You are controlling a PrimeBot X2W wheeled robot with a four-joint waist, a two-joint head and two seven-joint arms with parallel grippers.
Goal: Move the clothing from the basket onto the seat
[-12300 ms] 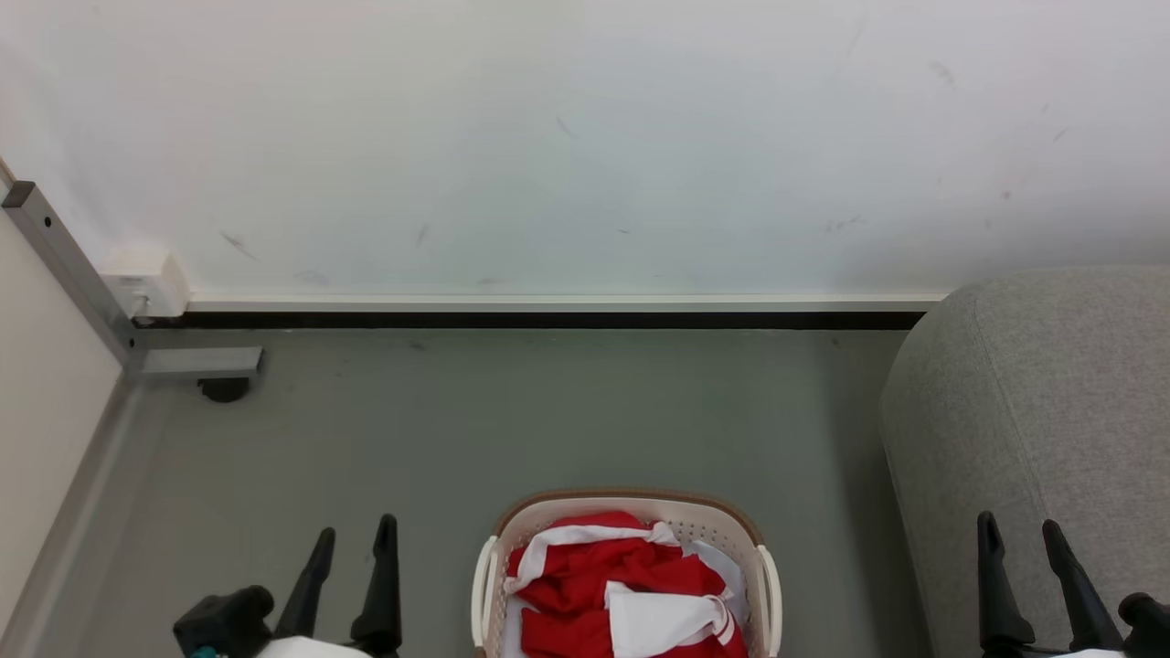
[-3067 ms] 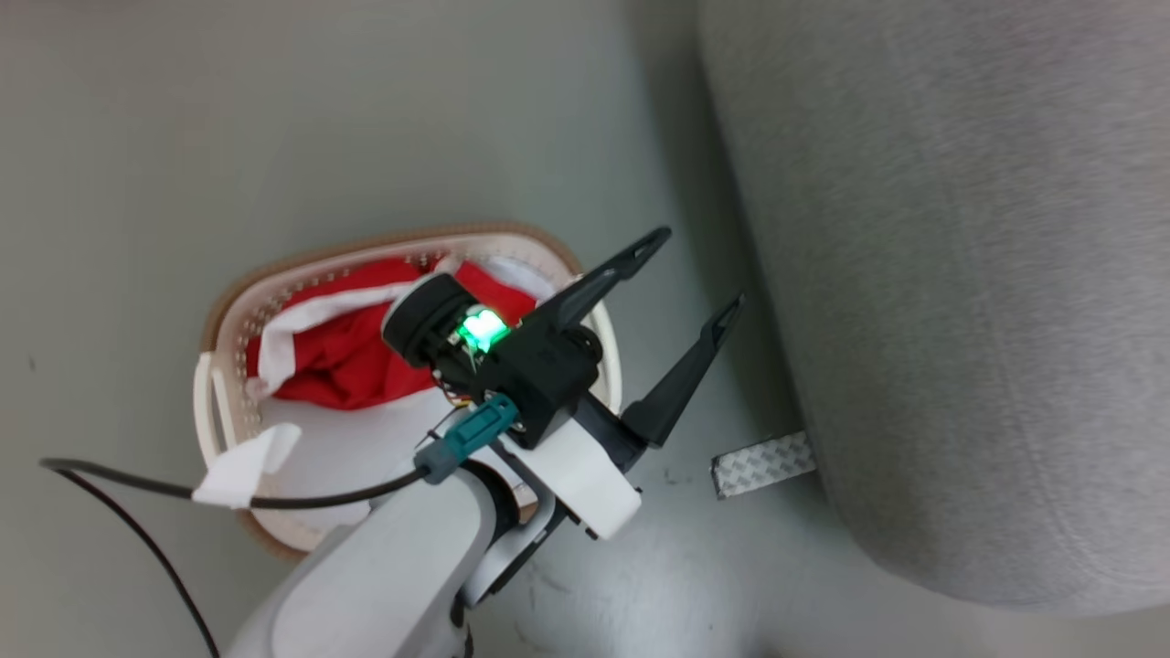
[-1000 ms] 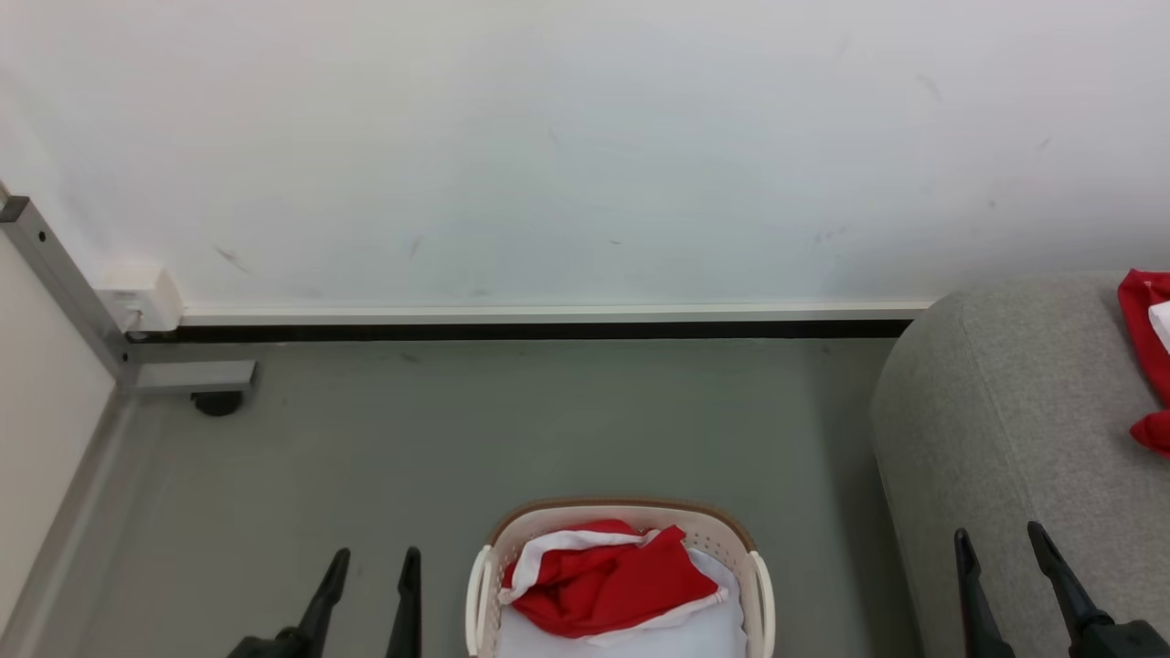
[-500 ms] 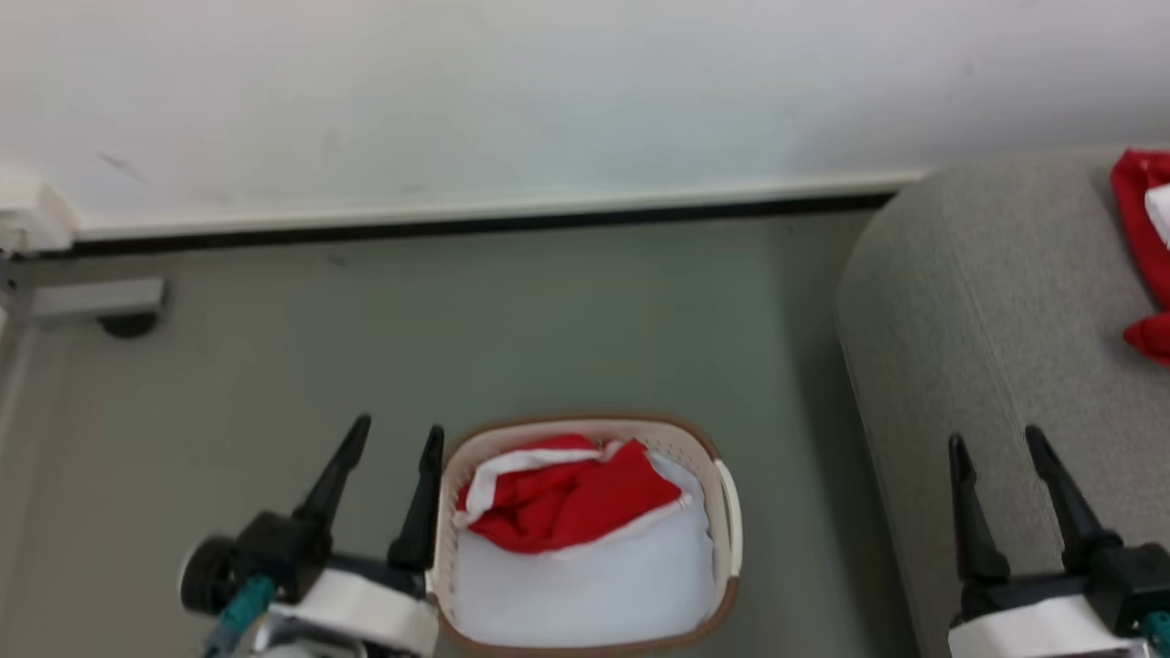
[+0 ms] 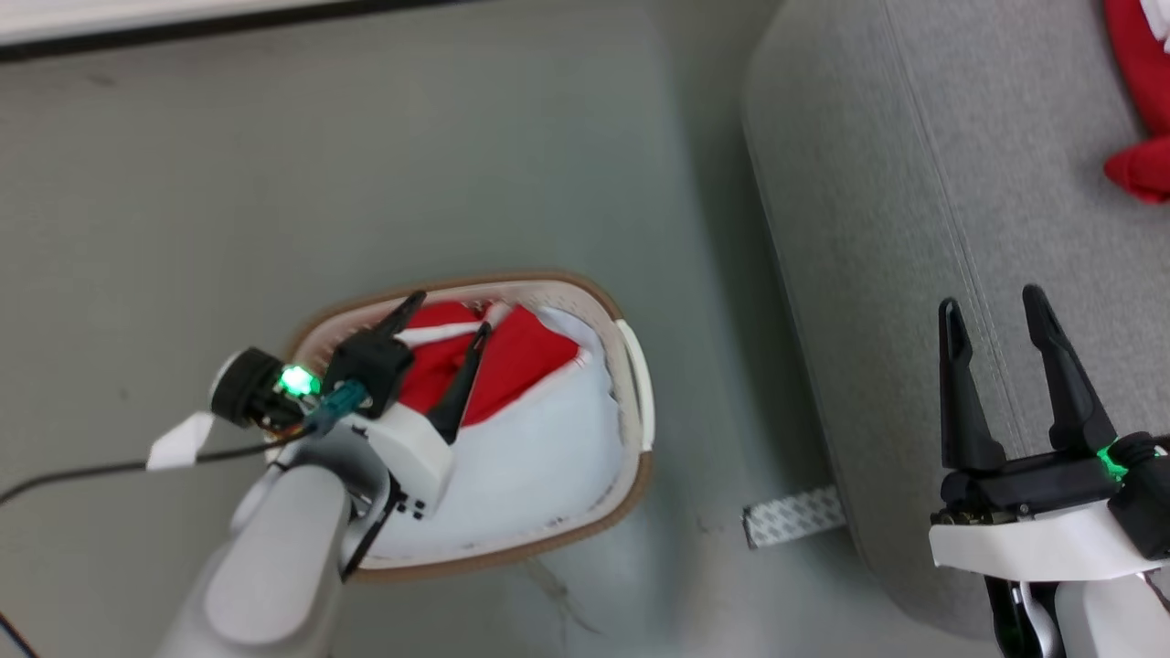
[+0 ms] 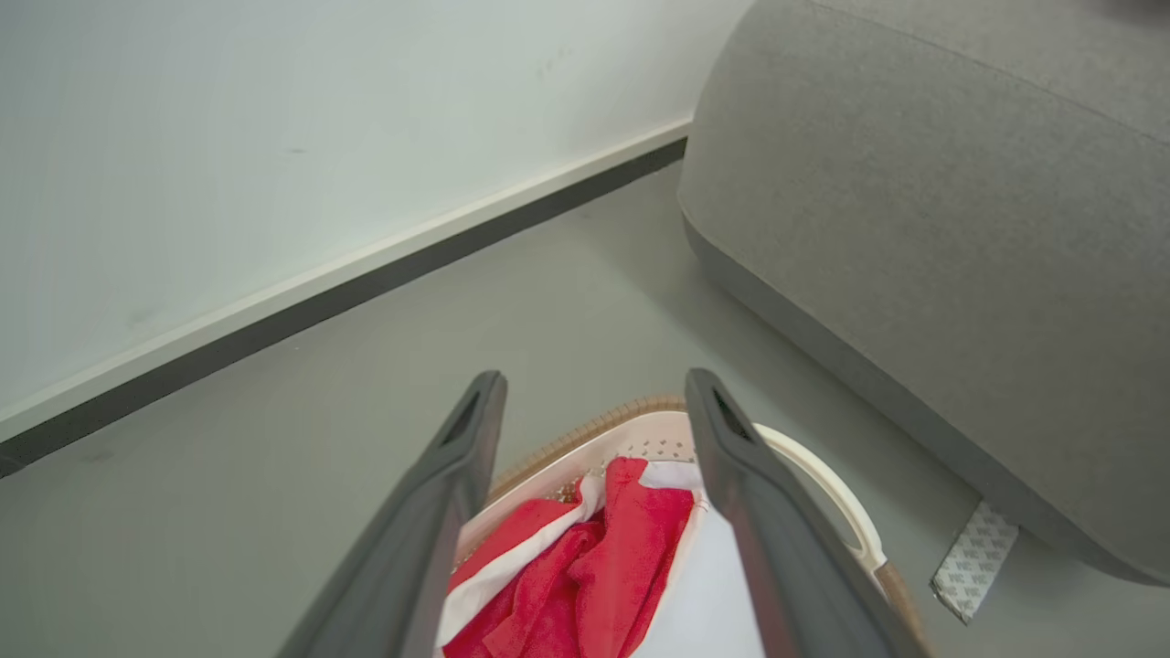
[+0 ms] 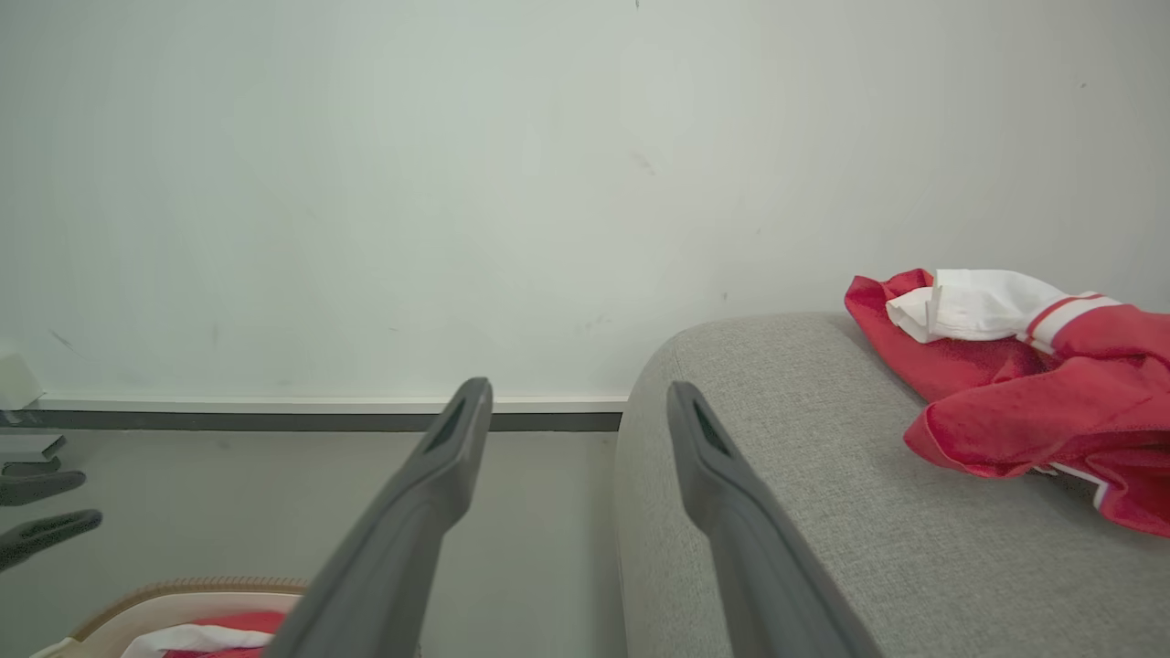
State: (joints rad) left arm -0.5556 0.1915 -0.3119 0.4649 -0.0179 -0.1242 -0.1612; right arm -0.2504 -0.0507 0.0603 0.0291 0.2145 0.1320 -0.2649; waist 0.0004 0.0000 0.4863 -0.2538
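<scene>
left end effector [image 5: 451, 311] open, clothing [image 5: 526, 356] just ahead inside the basket [image 5: 548, 546], so we can pinch it | right end effector [image 5: 991, 300] open, empty, idle by the seat [image 5: 914, 183]

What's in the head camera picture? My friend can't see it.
The open left gripper hangs over a red garment in the cream basket. The open right gripper is by the grey sofa, which holds another red garment.

The oval cream-white plastic laundry basket [image 5: 636, 388] stands on the grey floor [image 5: 366, 164], left of the large light grey fabric sofa [image 5: 896, 228]. One red-and-white fabric garment [image 5: 530, 352] lies in the basket; a second red garment [image 5: 1138, 174] lies on the sofa.
</scene>
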